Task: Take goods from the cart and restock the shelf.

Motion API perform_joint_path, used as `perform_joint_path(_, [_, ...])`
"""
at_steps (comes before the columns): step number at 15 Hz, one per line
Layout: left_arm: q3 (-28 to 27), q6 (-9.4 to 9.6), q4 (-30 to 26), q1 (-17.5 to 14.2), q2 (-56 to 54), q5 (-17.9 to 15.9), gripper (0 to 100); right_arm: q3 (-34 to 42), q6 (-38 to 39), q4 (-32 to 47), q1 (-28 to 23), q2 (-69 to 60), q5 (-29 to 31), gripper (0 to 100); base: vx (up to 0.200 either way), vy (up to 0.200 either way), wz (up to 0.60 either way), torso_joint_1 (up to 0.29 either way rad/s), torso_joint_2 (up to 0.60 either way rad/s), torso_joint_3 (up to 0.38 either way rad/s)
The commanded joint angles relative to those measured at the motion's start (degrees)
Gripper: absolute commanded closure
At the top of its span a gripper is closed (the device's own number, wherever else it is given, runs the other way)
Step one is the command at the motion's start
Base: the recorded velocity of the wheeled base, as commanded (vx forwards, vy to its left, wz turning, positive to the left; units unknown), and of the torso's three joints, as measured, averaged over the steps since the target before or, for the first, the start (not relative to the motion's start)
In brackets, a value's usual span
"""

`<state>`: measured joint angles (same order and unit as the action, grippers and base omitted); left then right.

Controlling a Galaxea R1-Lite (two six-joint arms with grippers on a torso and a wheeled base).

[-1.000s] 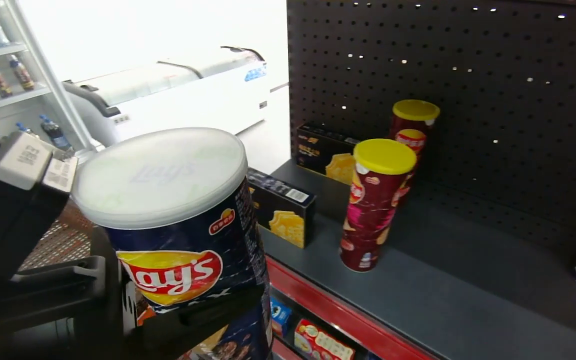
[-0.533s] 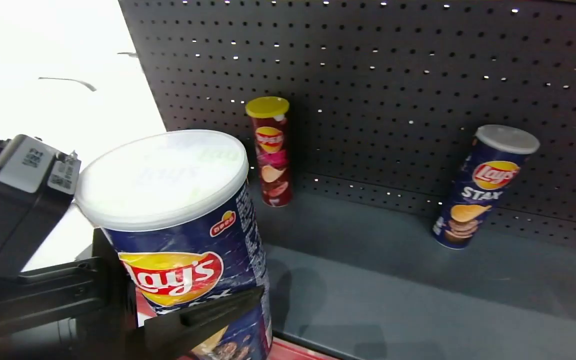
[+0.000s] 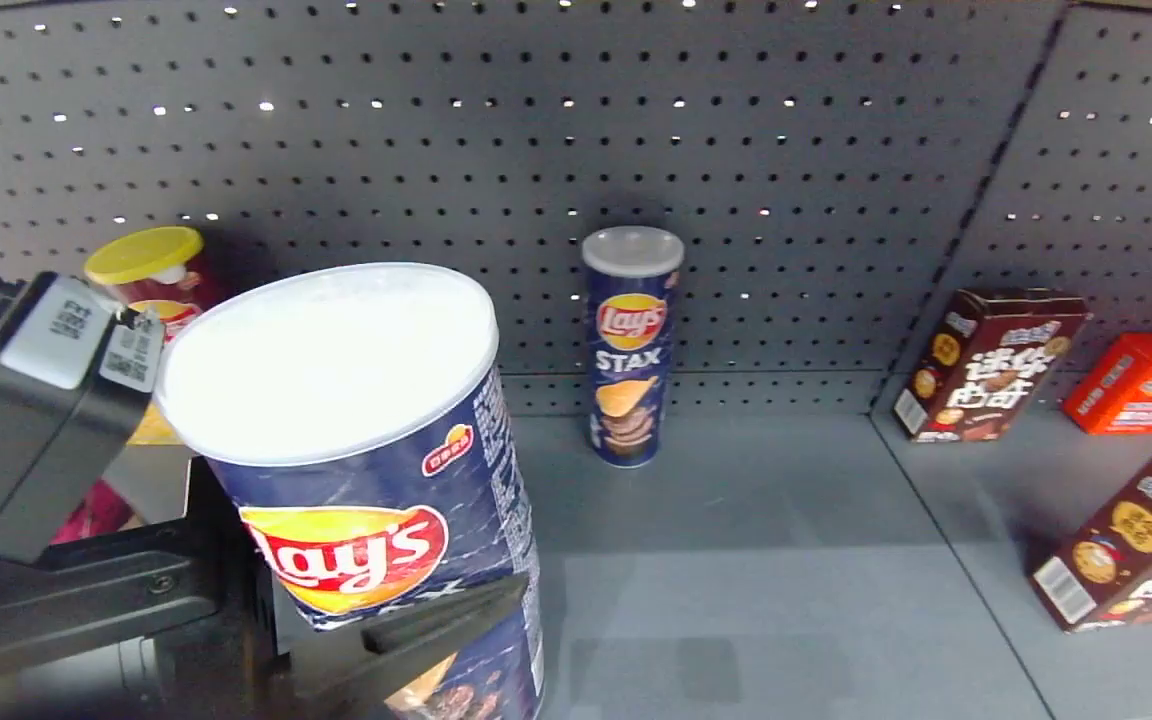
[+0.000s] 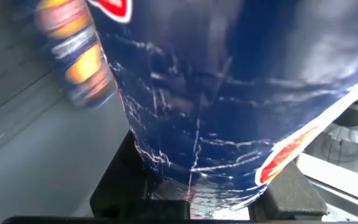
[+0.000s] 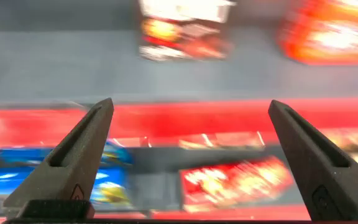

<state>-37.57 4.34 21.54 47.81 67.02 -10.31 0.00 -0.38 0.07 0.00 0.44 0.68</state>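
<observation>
A grey shelf [image 3: 756, 560] backed by a dark pegboard wall [image 3: 536, 120] spans the head view. Near and to the left, the left end effector [image 3: 366, 625] is clamped on a large blue crisp can [image 3: 356, 450] with a white lid, held upright over the shelf's near-left part. The right end effector [image 5: 191, 155] hangs with its fingers spread wide and holds nothing, in front of the shelf's red front edge [image 5: 179, 118].

The step in hand looks like setting the held can down. It would go best if the can is kept upright, carried farther in past the front edge, and lowered until its base sits flat before the grip is let go.

The widest bare stretch lies in the middle. It runs from the held can, in front of a matching blue can [image 3: 631, 345] standing against the far wall, to the brown boxes on the right. A red can with a yellow lid [image 3: 151, 275] stands far left, just beside the arm, so drifting left risks a knock. Two brown boxes [image 3: 986, 365] [image 3: 1126, 540] and an orange box [image 3: 1146, 385] sit well apart on the right.
</observation>
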Motion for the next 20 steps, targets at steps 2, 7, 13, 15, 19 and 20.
perform_joint_path(2, [0.66,-0.03,-0.01,-0.09,0.12,0.03,100,0.0,-0.06,0.01,0.0,0.0,-0.07,0,0.0,0.0,0.0,0.0,0.0,0.0])
perform_joint_path(7, [1.98,-0.3,0.08,-0.44,-0.4,0.03,100,0.0,-0.15,0.01,0.0,0.0,-0.07,0,0.0,0.0,0.0,0.0,0.0,0.0])
perform_joint_path(13, [2.06,-0.3,0.08,-0.61,-0.49,0.03,100,0.0,-0.06,-0.07,0.0,0.0,-0.07,0,0.0,0.0,0.3,0.001,0.0,0.003])
perform_joint_path(15, [2.5,-0.3,0.08,-0.61,-0.49,0.03,100,0.0,-0.06,-0.07,0.0,0.0,-0.07,0,0.0,0.0,0.0,0.0,0.0,0.0])
perform_joint_path(19, [3.38,-0.3,0.17,-0.61,-0.49,0.12,100,0.0,-0.06,-0.07,0.0,0.0,-0.07,0,0.0,0.0,0.0,0.0,0.0,0.0])
perform_joint_path(20, [3.47,-0.3,0.17,-0.61,-0.58,0.03,100,-0.09,0.03,-0.07,0.0,0.0,-0.07,0,0.0,0.0,0.0,0.0,0.0,0.0])
